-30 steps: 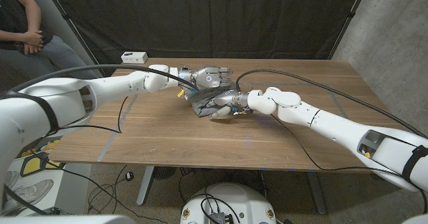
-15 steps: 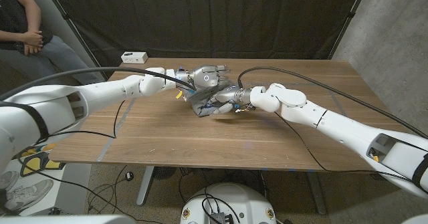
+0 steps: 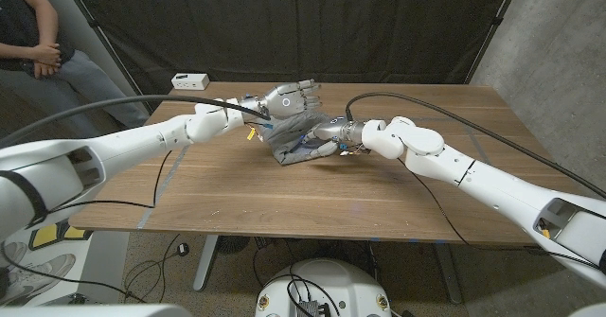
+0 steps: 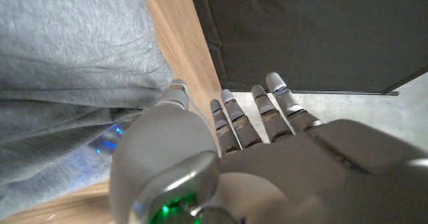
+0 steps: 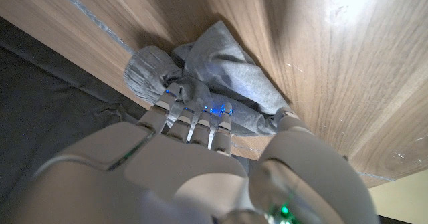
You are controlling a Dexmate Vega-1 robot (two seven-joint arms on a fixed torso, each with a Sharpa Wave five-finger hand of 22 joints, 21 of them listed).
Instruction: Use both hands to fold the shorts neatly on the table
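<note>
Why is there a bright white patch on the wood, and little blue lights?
Right wrist view: lamp glare whitens the table, and blue lights glow at the right hand's fingertips on the grey shorts. Left wrist view: the left hand is close and blurry.

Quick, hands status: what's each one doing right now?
Left hand: open, fingers spread, raised above the shorts.
Right hand: fingers pressed into the shorts; a grip cannot be told.
</note>
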